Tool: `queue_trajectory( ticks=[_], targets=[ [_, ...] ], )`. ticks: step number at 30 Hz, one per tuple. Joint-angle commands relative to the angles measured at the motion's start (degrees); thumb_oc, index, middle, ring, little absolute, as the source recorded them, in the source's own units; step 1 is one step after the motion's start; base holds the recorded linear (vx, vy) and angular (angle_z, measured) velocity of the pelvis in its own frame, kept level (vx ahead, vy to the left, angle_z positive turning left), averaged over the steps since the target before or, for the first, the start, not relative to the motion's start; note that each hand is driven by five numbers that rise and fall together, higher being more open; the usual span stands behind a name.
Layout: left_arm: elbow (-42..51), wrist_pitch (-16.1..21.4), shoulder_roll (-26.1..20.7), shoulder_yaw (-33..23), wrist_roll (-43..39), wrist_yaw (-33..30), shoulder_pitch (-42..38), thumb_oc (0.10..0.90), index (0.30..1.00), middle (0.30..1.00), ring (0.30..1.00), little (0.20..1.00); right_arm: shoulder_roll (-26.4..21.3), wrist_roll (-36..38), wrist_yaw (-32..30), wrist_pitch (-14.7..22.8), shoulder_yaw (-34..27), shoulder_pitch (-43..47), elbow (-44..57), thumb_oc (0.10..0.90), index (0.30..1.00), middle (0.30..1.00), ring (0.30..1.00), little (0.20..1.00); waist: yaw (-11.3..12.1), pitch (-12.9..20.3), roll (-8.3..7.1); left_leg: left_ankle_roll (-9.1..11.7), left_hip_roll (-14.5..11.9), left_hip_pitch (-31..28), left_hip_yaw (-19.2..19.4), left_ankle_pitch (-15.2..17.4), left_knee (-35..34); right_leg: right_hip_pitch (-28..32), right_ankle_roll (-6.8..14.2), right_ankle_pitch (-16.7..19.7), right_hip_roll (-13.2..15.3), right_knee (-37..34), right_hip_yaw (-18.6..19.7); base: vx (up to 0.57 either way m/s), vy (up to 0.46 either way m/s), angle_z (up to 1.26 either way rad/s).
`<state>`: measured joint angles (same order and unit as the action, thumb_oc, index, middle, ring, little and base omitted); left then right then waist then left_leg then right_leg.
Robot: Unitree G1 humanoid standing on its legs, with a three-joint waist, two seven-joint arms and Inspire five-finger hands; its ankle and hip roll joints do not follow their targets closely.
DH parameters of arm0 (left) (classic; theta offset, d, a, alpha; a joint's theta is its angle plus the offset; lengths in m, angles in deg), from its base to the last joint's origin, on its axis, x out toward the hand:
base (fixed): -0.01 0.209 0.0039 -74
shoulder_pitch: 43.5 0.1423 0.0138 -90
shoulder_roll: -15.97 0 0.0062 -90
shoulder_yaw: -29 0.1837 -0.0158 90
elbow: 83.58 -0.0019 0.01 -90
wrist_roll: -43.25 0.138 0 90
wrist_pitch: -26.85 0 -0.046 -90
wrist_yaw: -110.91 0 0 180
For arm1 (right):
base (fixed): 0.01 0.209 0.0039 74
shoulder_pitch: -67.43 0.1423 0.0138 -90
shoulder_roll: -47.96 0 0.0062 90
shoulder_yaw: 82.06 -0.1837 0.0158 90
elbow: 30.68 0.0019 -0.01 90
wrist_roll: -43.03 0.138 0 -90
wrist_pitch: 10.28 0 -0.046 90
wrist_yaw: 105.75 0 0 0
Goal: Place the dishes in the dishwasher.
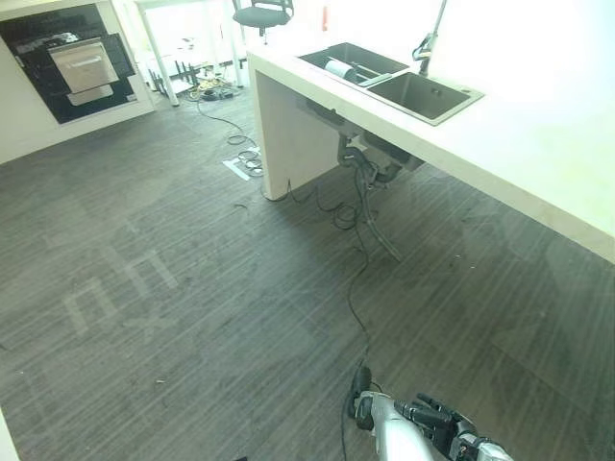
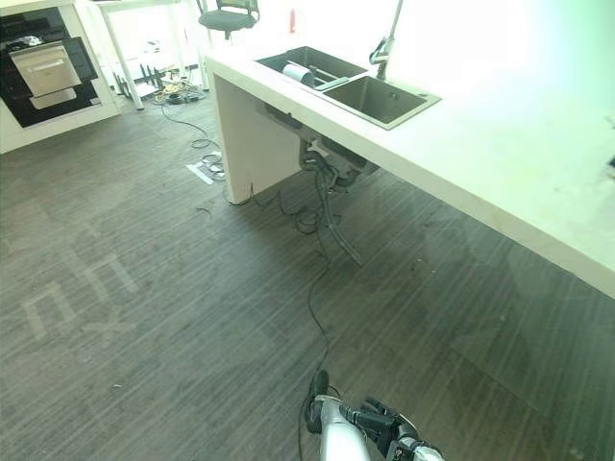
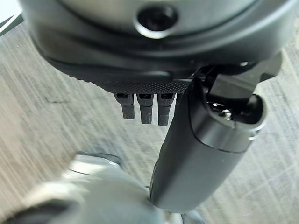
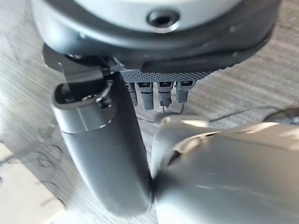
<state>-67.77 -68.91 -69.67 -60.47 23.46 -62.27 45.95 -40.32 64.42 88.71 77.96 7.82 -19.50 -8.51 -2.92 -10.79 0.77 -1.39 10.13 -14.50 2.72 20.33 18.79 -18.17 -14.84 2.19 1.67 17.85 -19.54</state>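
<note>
Hanging over bare floor, the left hand point(image 3: 187, 140) shows short straight fingers point(image 3: 145, 108) and a thumb standing out beside them, with nothing between them; the right hand point(image 4: 112, 149) looks the same, its fingers point(image 4: 159, 95) relaxed and carrying nothing. One arm's hand point(image 1: 437, 423) shows low in the head views, well apart from any dish. My reading is that the task has hardly begun: the step in hand is the approach, before any dish is picked up. A pale, roll-shaped object point(image 1: 338, 68) lies in the far basin of the sink point(image 1: 423, 96), which is set in the white counter point(image 1: 538, 163) near its far corner; whether it is a dish I cannot tell. The dark-fronted appliance point(image 1: 82, 62) against the far wall may be the dishwasher. The next move calls for walking up to the counter's edge by the sink and reaching in. Loose cables point(image 1: 360, 250) trailing from under the sink across the grey floor point(image 1: 173, 288) could snag a step.
</note>
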Motion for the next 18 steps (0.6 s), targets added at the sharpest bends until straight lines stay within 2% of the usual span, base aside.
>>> queue_trajectory(
  ticks=[1, 2, 4, 5, 6, 7, 8, 9, 12, 13, 14, 15, 16, 18],
  targets=[
    [0.72, 2.72, -2.36, 1.09, 1.58, 1.17, -0.73, 0.800, 0.900, 0.900, 0.900, 0.900, -1.65, -5.43, -1.95, 2.50, 2.56, -4.92, -4.85, 0.800, 0.900, 0.900, 0.900, 0.900, -0.19, 3.20, -1.76, -1.38, -5.33, 4.95, 2.28, 3.29, -1.61, 0.61, 23.57, -0.79, 9.04, -0.66, 4.10, 0.36, -0.265, 0.67],
    [1.28, 3.15, -2.23, 1.22, 1.16, 1.15, -0.78, 0.800, 0.900, 0.900, 0.900, 0.900, -2.35, -5.87, -1.83, 3.83, 3.24, -4.43, -3.52, 0.800, 0.900, 0.900, 0.900, 0.900, -0.27, 3.91, -1.74, -0.76, -6.12, 4.21, 2.99, 3.44, -1.61, 0.96, 23.12, -1.31, 8.76, -0.66, 4.16, 0.38, -0.293, 0.76],
    [3.50, 3.08, -2.31, 1.00, 0.12, 1.17, -0.59, 0.800, 0.900, 0.900, 0.900, 0.900, -3.76, -6.46, -1.60, 4.90, 4.32, -4.07, 0.59, 0.800, 0.900, 0.900, 0.900, 0.900, -0.16, 4.73, -1.61, 0.74, -7.32, 2.77, 3.93, 0.72, -1.61, 1.90, 21.92, -2.81, 7.99, -0.66, 3.91, 0.37, -0.325, 0.35],
    [8.92, 2.32, -2.60, 0.05, -4.15, 2.86, -0.54, 0.800, 0.900, 0.900, 0.900, 0.900, -6.10, -7.14, -0.25, 5.24, 5.80, -3.65, 8.03, 0.800, 0.900, 0.900, 0.900, 0.900, 0.93, 4.92, -2.06, 3.50, -8.21, 1.88, 3.73, -9.49, -1.61, 3.94, 20.32, -5.52, 7.11, -0.66, 4.72, 0.42, -0.409, -0.06],
    [16.98, 3.99, -2.40, -1.41, -7.28, 3.89, 0.92, 0.800, 0.900, 0.900, 0.900, 0.900, -8.78, -7.93, 1.82, 3.33, 6.60, -4.66, 21.30, 0.800, 0.900, 0.900, 0.900, 0.900, 2.19, 3.90, -2.93, 5.48, -7.64, 7.23, 3.30, -15.66, 7.91, 6.39, 18.92, -7.44, 7.34, -0.66, 5.59, 0.43, -0.472, -0.55],
    [29.79, 7.08, -2.52, -2.94, -11.38, 4.23, 4.10, 0.800, 0.900, 0.900, 0.900, 0.900, -10.78, -7.37, 3.34, 1.18, 5.86, -7.34, 38.63, 0.800, 0.900, 0.900, 0.900, 0.900, 3.21, 1.76, -3.69, 5.80, -8.09, 18.79, 5.42, -15.83, 17.85, 9.04, 17.98, -8.78, 7.64, -0.66, 5.68, 0.22, -0.270, -0.59],
    [32.18, 8.37, -2.73, -3.14, -12.22, 4.31, 4.72, 0.800, 0.900, 0.900, 0.900, 0.900, -11.12, -6.90, 3.57, 1.32, 5.70, -7.72, 41.24, 0.800, 0.900, 0.900, 0.900, 0.900, 3.43, 1.26, -3.83, 5.45, -8.46, 19.90, 5.78, -15.52, 17.34, 9.57, 17.92, -9.14, 7.62, -0.66, 5.78, 0.11, -0.128, -0.59],
    [33.93, 10.05, -2.92, -3.27, -13.59, 5.11, 5.28, 0.800, 0.900, 0.900, 0.900, 0.900, -11.48, -6.76, 4.11, 3.32, 5.64, -8.03, 42.96, 0.800, 0.900, 0.900, 0.900, 0.900, 3.63, 0.74, -3.94, 5.10, -8.83, 20.52, 6.12, -15.34, 16.43, 10.09, 17.88, -9.52, 7.55, -0.66, 5.96, 0.10, 0.004, -0.32],
    [43.40, 14.93, -3.79, -2.68, -15.15, 5.13, 7.73, 0.800, 0.900, 0.900, 0.900, 0.900, -12.41, -3.42, 4.64, 5.05, 4.37, -8.57, 51.06, 0.800, 0.900, 0.900, 0.900, 0.900, 3.72, -0.30, -4.03, 4.33, -11.79, 16.80, 9.93, -16.59, -1.60, 12.74, 18.51, -11.79, 7.09, -0.66, 6.75, 0.21, 0.141, -0.25],
    [47.33, 16.49, -4.47, -2.53, -14.89, 4.79, 8.95, 0.800, 0.900, 0.900, 0.900, 0.900, -12.21, -2.14, 4.90, 5.45, 3.83, -9.45, 54.67, 0.800, 0.900, 0.900, 0.900, 0.900, 3.23, -0.32, -2.08, 5.44, -15.35, 21.43, 9.18, -14.59, -1.61, 13.31, 18.87, -12.57, 4.95, -0.66, 6.62, 0.24, 0.273, 0.06],
    [50.06, 16.86, -4.85, -2.78, -14.95, 4.67, 9.86, 0.800, 0.900, 0.900, 0.900, 0.900, -12.13, -1.96, 4.92, 5.67, 3.35, -10.52, 57.34, 0.800, 0.900, 0.900, 0.900, 0.900, 3.29, -0.32, -1.18, 6.63, -17.04, 24.65, 7.46, -14.72, -1.61, 13.87, 19.07, -13.14, 3.95, -0.66, 6.82, 0.35, 0.366, 0.20],
    [54.78, 17.98, -5.24, -3.66, -14.78, 4.63, 11.74, 0.800, 0.900, 0.900, 0.900, 0.900, -12.49, -1.78, 5.49, 6.22, 2.15, -12.49, 61.72, 0.800, 0.900, 0.900, 0.900, 0.900, 3.89, -0.41, -0.50, 8.46, -18.18, 28.36, 3.35, -16.37, -1.61, 15.35, 19.14, -14.36, 2.85, -0.66, 7.97, 0.42, 0.381, 0.24],
    [57.23, 19.99, -5.46, -4.07, -14.14, 4.99, 12.66, 0.800, 0.900, 0.900, 0.900, 0.900, -13.46, -1.45, 5.49, 7.12, 1.44, -13.11, 63.95, 0.800, 0.900, 0.900, 0.900, 0.900, 4.52, -0.43, -0.05, 9.35, -18.95, 30.66, 1.40, -18.09, -1.61, 16.41, 18.76, -15.28, 2.04, -0.66, 8.63, 0.48, 0.417, 0.02],
    [59.53, 22.08, -5.67, -4.52, -13.59, 4.21, 12.78, 0.800, 0.900, 0.900, 0.900, 0.900, -14.60, 1.44, 5.71, 6.48, 0.95, -12.66, 67.00, 0.800, 0.900, 0.900, 0.900, 0.900, 5.24, -0.27, -0.10, 9.05, -19.20, 30.99, 1.41, -16.94, -1.61, 19.05, 19.32, -17.03, 3.22, -0.66, 8.47, 0.36, 0.357, -0.24]
  ],
)
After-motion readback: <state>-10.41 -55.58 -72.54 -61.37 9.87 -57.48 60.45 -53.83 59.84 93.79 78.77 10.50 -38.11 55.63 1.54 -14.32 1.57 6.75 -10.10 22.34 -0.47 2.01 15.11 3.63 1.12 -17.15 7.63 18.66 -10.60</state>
